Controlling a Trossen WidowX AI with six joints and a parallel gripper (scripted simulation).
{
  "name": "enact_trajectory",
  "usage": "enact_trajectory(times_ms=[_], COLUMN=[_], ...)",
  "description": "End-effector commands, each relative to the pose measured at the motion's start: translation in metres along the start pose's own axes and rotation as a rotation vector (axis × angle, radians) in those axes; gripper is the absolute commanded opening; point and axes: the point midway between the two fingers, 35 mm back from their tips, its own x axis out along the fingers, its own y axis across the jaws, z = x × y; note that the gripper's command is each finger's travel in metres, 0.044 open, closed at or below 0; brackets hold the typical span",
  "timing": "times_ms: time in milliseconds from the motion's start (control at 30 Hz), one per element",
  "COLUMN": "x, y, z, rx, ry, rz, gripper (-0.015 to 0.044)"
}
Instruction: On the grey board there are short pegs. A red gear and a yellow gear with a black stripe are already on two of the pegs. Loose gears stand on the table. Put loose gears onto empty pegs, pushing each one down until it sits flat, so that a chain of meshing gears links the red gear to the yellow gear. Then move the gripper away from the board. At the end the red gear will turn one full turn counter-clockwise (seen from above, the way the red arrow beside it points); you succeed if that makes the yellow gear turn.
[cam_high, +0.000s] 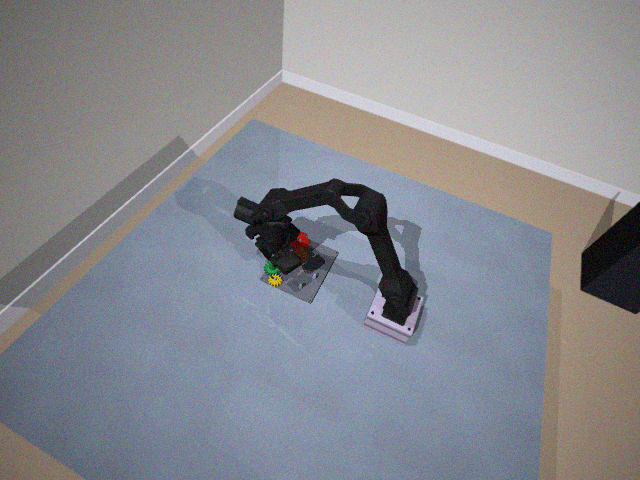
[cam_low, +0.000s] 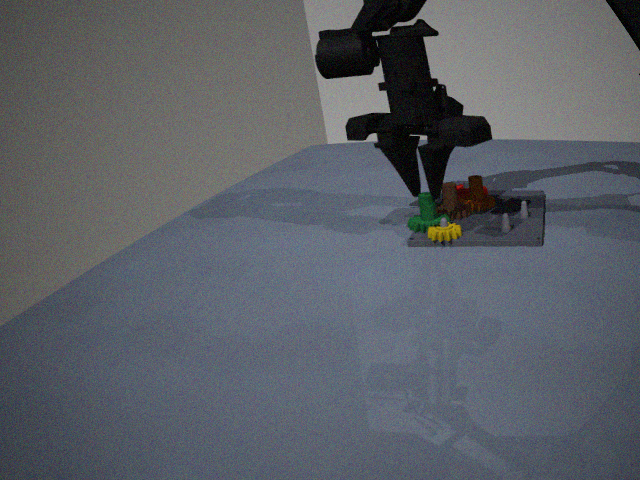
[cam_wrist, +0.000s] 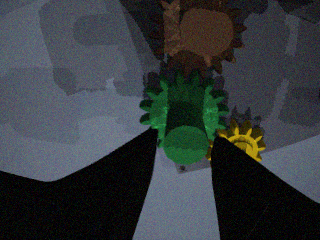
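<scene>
In the side view, the yellow gear (cam_high: 274, 282) (cam_low: 444, 233) (cam_wrist: 245, 145) is nearest, right of the middle of the frame. It sits on a peg at the near left corner of the grey board (cam_high: 311, 297) (cam_low: 537, 227) (cam_wrist: 197, 167). Two bare pegs poke up over on the right part of the board.

A bit farther back and to the left is the green gear (cam_high: 270, 268) (cam_low: 425, 222) (cam_wrist: 185, 112), right beside the yellow one. It looks level, with its fat round handle standing up. I cannot tell if it is all the way down.

The black gripper (cam_high: 273, 260) (cam_low: 427, 196) (cam_wrist: 186, 142) points down at this handle. Its jaws are spread a little, one on each side of the handle, and they pinch nothing. In the wrist view, the handle's round top is in the middle, with a thin gap next to each jaw.

Behind the green gear comes a brown gear (cam_low: 450, 198) (cam_wrist: 207, 32), at the top of the wrist view. Then there is an orange-brown gear (cam_high: 300, 255) (cam_low: 476, 195). The red gear (cam_high: 302, 239) (cam_low: 461, 187) is farthest, partly hidden in the side view.
</scene>
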Motion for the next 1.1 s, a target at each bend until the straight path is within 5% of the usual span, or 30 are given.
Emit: enact_trajectory(times_ms=[0, 233, 400, 633, 1067], x=[-0.014, -0.042, -0.084, -0.087, -0.087], y=[0.001, 0.0, -0.002, -0.002, -0.002], z=[0.0, 0.0, 0.001, 0.001, 0.001], rx=[0.009, 0.009, 0.003, 0.003, 0.003], ry=[0.001, 0.001, 0.003, 0.003, 0.003], rz=[0.0, 0.0, 0.007, 0.007, 0.007], gripper=[0.014, 0.014, 0.0271, 0.044, 0.044])
